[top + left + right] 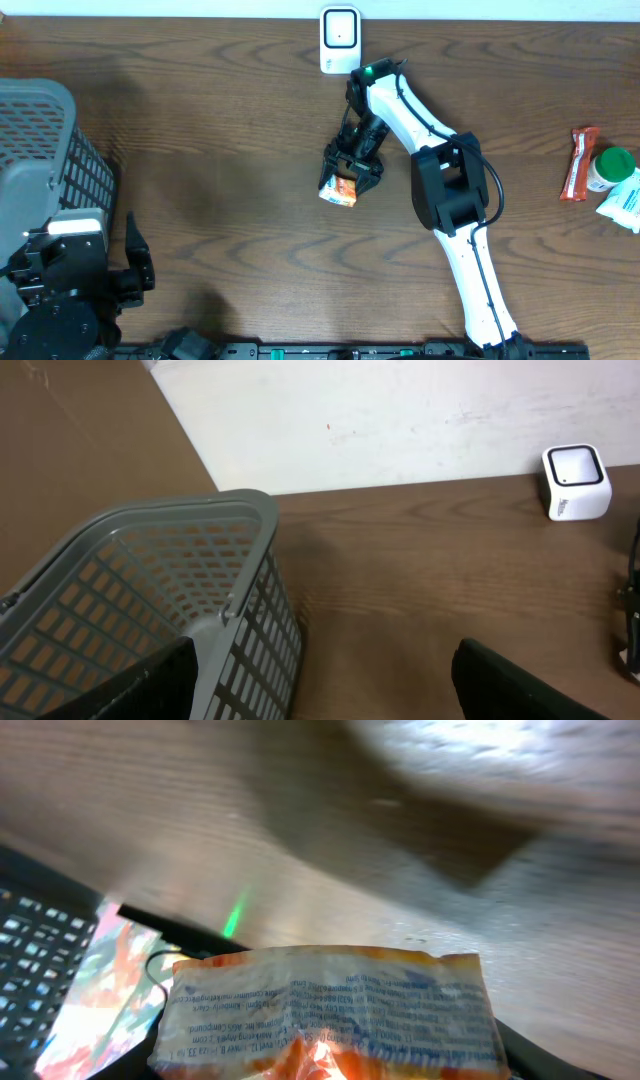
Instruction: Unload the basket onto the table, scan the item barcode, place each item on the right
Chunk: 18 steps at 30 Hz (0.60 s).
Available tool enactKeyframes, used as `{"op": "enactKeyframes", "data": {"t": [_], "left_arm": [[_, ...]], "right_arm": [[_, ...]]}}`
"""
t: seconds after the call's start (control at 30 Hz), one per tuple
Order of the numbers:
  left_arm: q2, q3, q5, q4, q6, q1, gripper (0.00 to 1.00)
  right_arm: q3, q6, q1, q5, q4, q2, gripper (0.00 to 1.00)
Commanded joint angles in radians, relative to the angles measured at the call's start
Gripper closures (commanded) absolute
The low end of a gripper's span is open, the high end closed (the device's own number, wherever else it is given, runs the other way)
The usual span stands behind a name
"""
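My right gripper (352,168) is shut on an orange and white packet (338,189) a little above the table's middle, below the white scanner (339,40) at the far edge. In the right wrist view the packet (330,1005) fills the space between my fingers, its white side with small print facing the camera; I cannot make out a barcode. My left gripper (135,265) rests at the front left beside the grey basket (40,150). It stands open (325,695) with nothing between its fingers, and the scanner (575,480) shows at the far right.
A red snack bar (578,163), a green-capped bottle (610,168) and a white and blue pack (625,205) lie at the right edge. The grey basket (150,580) stands close to the left gripper's left finger.
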Motion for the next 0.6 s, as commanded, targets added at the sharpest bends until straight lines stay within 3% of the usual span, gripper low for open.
{"op": "enactKeyframes", "data": {"t": [0.0, 0.13, 0.23, 0.47, 0.57], "left_arm": [[-0.007, 0.002, -0.005, -0.001, -0.002, 0.000, 0.18], [-0.007, 0.002, -0.005, -0.001, -0.002, 0.000, 0.18], [-0.007, 0.002, -0.005, -0.001, -0.002, 0.000, 0.18], [-0.007, 0.002, -0.005, -0.001, -0.002, 0.000, 0.18], [-0.007, 0.002, -0.005, -0.001, -0.002, 0.000, 0.18]], "right_arm": [[-0.005, -0.032, 0.006, -0.055, -0.002, 0.018, 0.35], [-0.005, -0.034, 0.006, -0.054, -0.002, 0.018, 0.41], [-0.004, -0.029, 0.006, -0.054, 0.000, 0.018, 0.52], [0.006, -0.037, 0.006, -0.059, 0.008, 0.016, 0.56], [0.057, -0.052, 0.005, -0.058, -0.002, -0.001, 0.62]]}}
